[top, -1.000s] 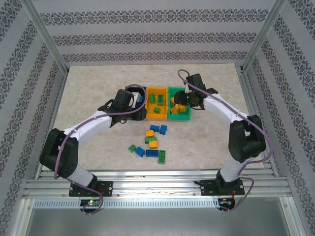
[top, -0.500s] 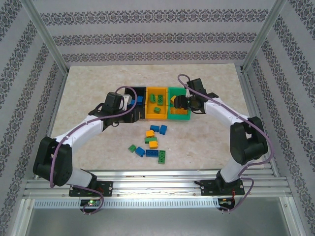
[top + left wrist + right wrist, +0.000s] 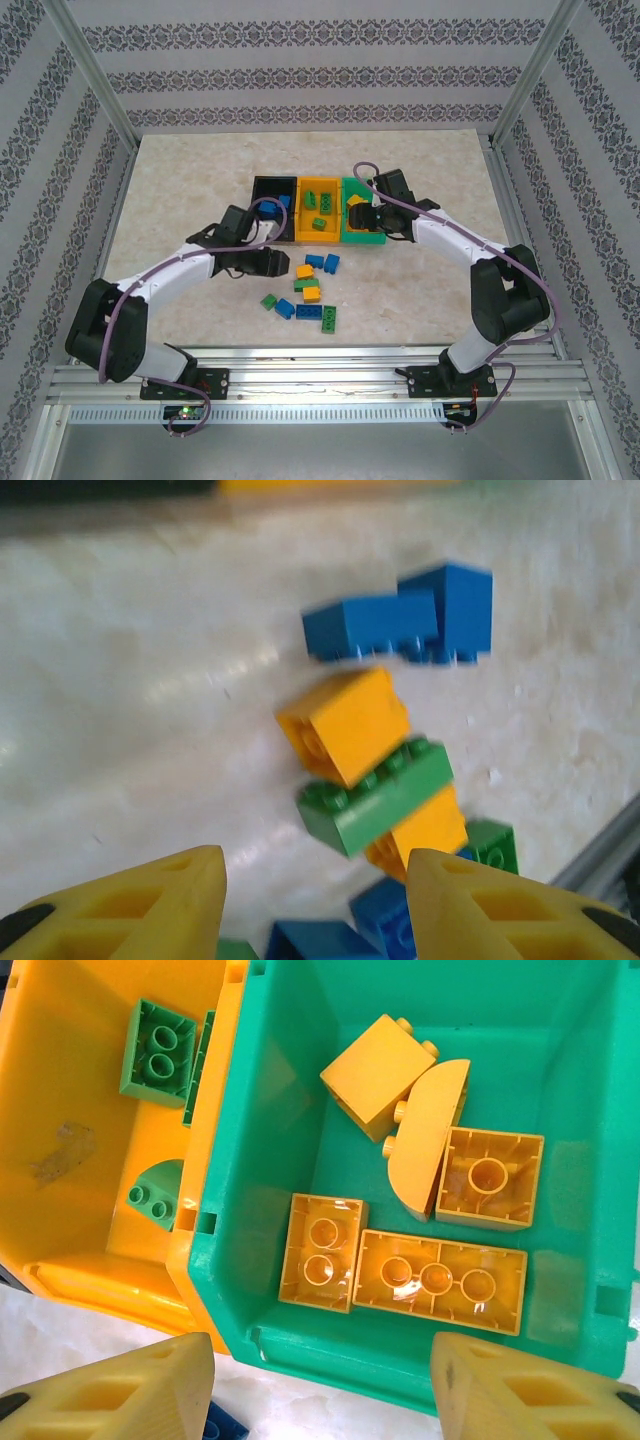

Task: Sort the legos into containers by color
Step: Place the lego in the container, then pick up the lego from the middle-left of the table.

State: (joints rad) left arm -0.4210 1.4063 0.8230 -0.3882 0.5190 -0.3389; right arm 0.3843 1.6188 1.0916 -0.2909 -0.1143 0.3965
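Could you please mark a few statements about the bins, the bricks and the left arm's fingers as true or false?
1. The green bin holds yellow-orange bricks. True.
2. The orange bin holds blue bricks. False: green bricks lie in it.
3. The left fingers grip a brick. False: they stand apart with nothing between them.
4. Loose bricks lie on the table, nearer the arms' bases than the bins. True.
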